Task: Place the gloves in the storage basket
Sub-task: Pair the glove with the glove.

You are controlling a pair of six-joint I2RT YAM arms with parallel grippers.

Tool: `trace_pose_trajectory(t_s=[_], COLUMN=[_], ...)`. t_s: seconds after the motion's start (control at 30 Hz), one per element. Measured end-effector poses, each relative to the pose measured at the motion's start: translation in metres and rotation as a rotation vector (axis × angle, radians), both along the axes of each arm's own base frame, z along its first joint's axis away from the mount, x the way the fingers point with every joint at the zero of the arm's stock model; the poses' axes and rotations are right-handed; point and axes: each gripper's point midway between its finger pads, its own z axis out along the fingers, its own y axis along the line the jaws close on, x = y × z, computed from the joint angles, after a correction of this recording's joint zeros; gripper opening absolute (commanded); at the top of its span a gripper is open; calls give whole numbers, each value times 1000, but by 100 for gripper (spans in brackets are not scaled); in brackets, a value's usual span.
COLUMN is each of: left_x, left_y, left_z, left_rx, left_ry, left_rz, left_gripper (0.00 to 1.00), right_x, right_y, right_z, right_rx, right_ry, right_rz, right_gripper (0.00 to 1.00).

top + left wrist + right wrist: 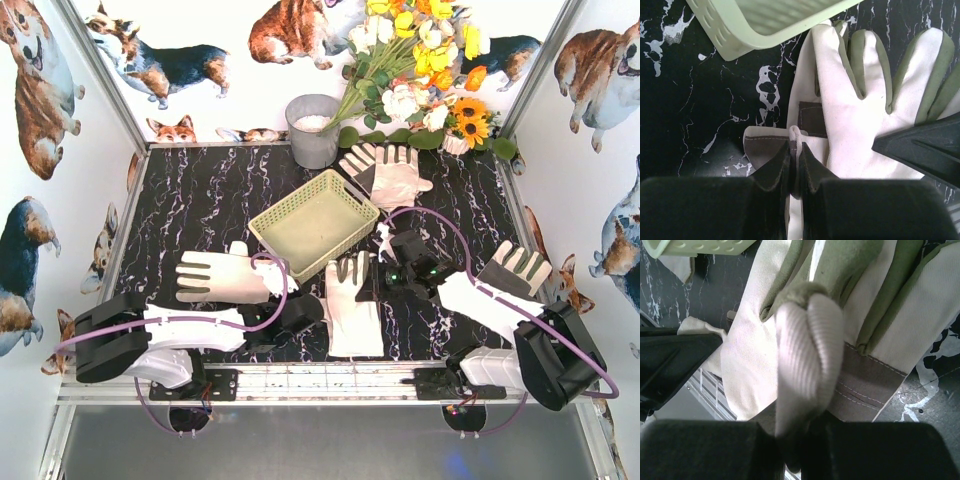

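Observation:
A cream glove (pixel 352 305) with olive-grey finger sides lies just in front of the pale yellow-green basket (pixel 315 220). My left gripper (pixel 312 308) is shut on a pinched fold at the glove's cuff edge (pixel 795 137). My right gripper (pixel 378 268) is shut on one of that glove's fingers, which bulges up ribbed between the jaws (pixel 807 355). The basket holds nothing; its corner shows in the left wrist view (pixel 765 20) and the right wrist view (pixel 695 245). Other gloves lie at the left (pixel 225 275), the right (pixel 515 265), and two at the back (pixel 385 172).
A grey metal bucket (pixel 313 130) stands behind the basket, with a bunch of artificial flowers (pixel 420 70) to its right. Printed walls close in the left, back and right. An aluminium rail (pixel 320 380) runs along the front edge.

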Motion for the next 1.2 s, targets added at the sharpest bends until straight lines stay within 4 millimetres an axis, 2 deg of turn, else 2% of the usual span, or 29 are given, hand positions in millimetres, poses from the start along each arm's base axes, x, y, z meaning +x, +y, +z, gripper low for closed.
trace_pose_trajectory(t_s=[0.37,0.6,0.67,0.77,0.93,1.07,1.2], left_x=[-1,-3,-3,-2,1,-3,-3], left_y=[0,0,0,0,13,22,19], left_z=[-10,-20,-22,-20,-21,-18,-3], left_rx=[5,26,32,60,192,282,335], left_ry=[24,47,53,57,77,101,98], left_rz=[18,15,15,13,20,13,-21], left_gripper=[0,0,5,18,31,36,36], right_x=[0,0,0,0,2,0,-1], right_y=[0,0,1,1,-6,-9,-11], right_z=[-3,-16,-19,-24,-31,-37,-39], right_rx=[-9,-28,-27,-33,-67,-84,-91], right_ry=[7,45,60,77,89,100,106], right_rz=[0,-7,-13,-19,-48,-59,-66], right_gripper=[0,0,0,0,0,0,0])
